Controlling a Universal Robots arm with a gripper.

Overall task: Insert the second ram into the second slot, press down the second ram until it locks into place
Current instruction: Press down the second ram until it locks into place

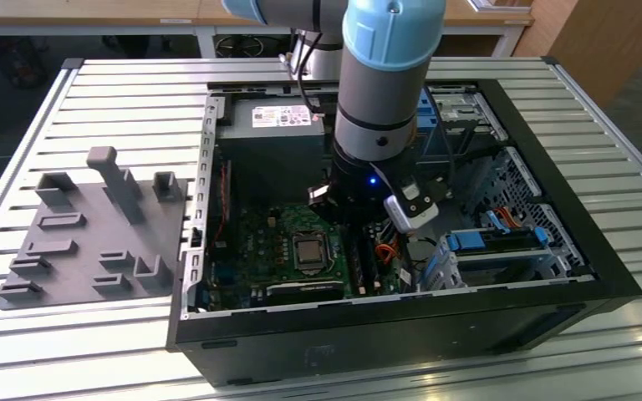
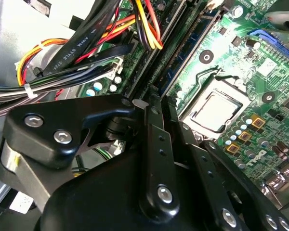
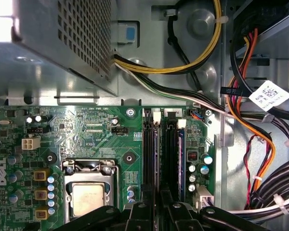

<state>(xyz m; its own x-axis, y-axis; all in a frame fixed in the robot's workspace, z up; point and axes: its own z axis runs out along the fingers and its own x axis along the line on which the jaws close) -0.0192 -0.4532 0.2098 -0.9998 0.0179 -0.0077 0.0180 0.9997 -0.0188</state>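
Gripper [image 3: 156, 204] lowered over the memory slots [image 3: 164, 154] beside the processor socket [image 3: 89, 185], jaws part open, cables [image 3: 260, 159] crowded alongside the slots' far edge.

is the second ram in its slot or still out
In. In the first wrist view the second ram stands on edge in a slot beside the other sticks, with the end effector directly over the slots. Whether it has locked: cannot tell.

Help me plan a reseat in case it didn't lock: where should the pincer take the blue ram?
Probably by the ram's exposed top edge, mid-length, coming straight down from above and pinching its thin faces. It stands on edge in the board, with a neighbouring slot close on one side and capacitors on the other, so only the top looks free.
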